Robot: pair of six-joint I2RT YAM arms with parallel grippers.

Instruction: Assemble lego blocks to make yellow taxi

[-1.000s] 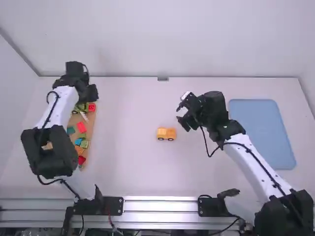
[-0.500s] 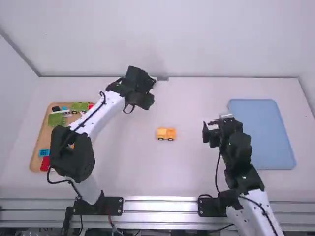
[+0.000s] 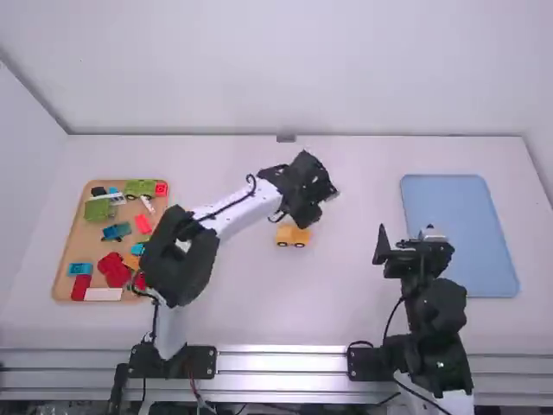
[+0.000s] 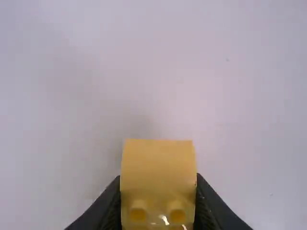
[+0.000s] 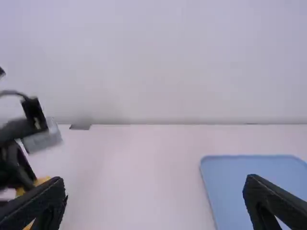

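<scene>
Left gripper (image 4: 158,196): closed on your yellow plastic block with round studs (image 4: 158,165). Right gripper (image 5: 154,184): jaws wide, empty. Yellow wheeled toy car (image 3: 292,236): on the white table (image 3: 354,303), near the left gripper. Risks: unbraced, the car may roll as you press; a tilted block may seat badly. Lettering: none you can read.

glossy yellow plastic block (image 4: 158,165), smooth wood-look tray (image 3: 76,242), matt blue tray (image 3: 458,233), shiny metal rail (image 3: 281,361)

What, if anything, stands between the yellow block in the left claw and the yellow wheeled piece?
Nothing visible: the yellow block sits in the left claw, close to the wheeled piece, with no other block between.
</scene>
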